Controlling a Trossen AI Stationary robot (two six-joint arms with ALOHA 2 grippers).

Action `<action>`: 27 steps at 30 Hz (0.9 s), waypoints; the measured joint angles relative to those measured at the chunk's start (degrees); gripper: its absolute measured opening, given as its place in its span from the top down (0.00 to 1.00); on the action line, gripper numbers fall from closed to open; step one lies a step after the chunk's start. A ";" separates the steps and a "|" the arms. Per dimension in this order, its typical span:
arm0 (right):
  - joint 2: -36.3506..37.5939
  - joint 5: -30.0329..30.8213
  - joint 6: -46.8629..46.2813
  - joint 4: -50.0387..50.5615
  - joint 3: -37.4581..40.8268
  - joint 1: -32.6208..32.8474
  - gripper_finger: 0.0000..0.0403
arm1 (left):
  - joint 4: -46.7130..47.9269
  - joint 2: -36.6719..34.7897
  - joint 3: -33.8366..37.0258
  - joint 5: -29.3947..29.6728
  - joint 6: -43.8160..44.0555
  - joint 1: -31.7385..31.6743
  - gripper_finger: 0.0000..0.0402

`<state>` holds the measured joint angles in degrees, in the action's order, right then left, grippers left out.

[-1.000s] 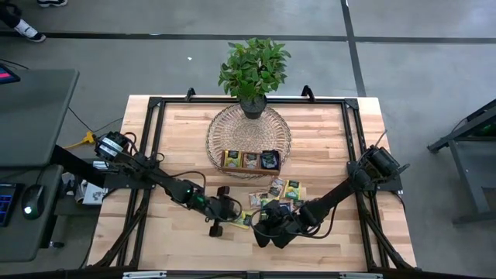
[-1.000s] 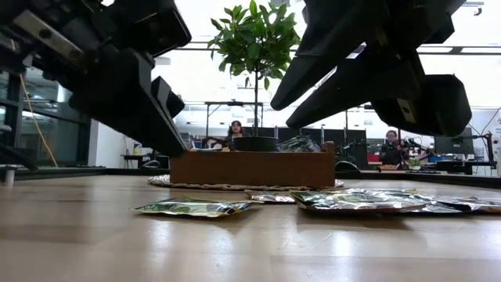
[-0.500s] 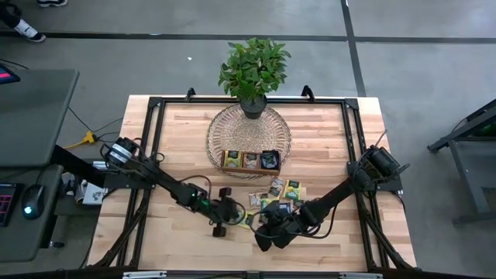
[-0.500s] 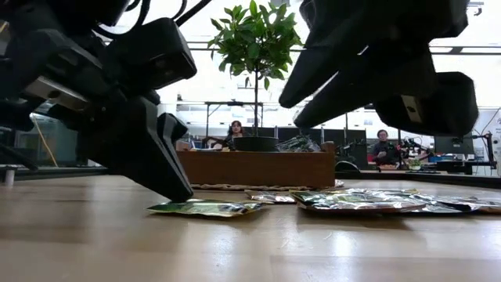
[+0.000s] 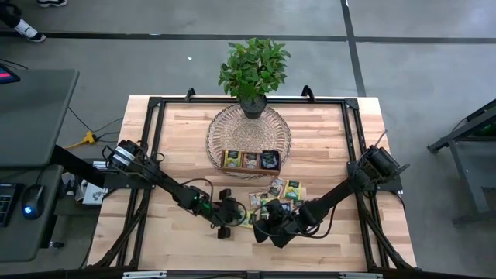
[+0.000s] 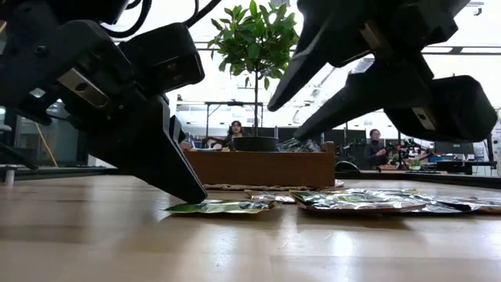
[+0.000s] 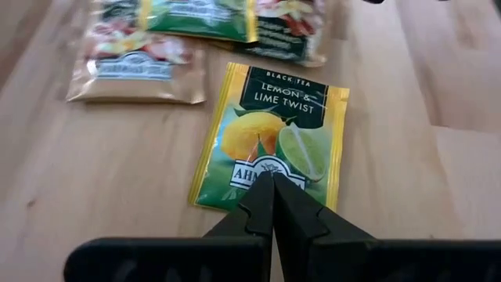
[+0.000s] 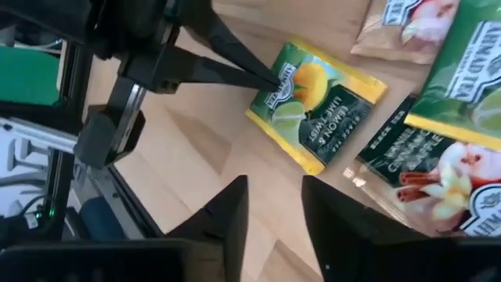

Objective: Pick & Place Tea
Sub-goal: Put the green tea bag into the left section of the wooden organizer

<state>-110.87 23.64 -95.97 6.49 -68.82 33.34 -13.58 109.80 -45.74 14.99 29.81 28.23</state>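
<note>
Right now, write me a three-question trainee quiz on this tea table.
1. True or false: the left gripper has its jaws pressed together, tip on the Lemon & Lime Twist sachet.
2. Multiple choice: the wooden tray rests on A) the bare table, B) the woven round mat, C) the pile of sachets.
3. Fill in: the right gripper, jaws apart, sits beside the ____ gripper, near the loose sachets.

Key: 1 true. 2 B. 3 left.
</note>
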 joint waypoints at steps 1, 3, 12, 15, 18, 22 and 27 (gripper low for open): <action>0.00 0.21 -0.25 0.21 0.00 -0.03 0.67 | 0.98 -0.05 -0.02 0.49 0.67 0.00 1.00; -0.02 0.00 -0.64 0.64 0.00 -0.43 0.62 | 1.91 -0.11 -0.02 1.03 2.42 -0.02 1.00; -3.16 -5.16 -1.77 0.22 0.00 -4.47 0.46 | 1.39 -0.15 0.59 1.13 4.99 -0.02 1.00; -5.25 -7.47 -1.74 -1.93 0.00 -5.47 0.44 | 1.39 -0.15 0.59 1.22 5.17 -0.02 1.00; -6.25 -7.56 -1.74 -3.82 -0.10 -5.96 0.43 | 1.33 -0.15 0.59 1.26 5.19 -0.03 1.00; -6.38 -7.51 -1.50 -3.81 -0.13 -6.51 0.44 | 0.89 -0.15 0.70 1.26 5.97 -0.04 1.00; -6.49 -7.65 -0.78 -4.46 -0.09 -7.23 0.48 | -0.51 -0.12 0.97 1.36 6.10 -0.07 1.00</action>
<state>-117.36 15.99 -96.75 2.02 -68.90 26.11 -14.09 109.68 -44.77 16.36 35.91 28.16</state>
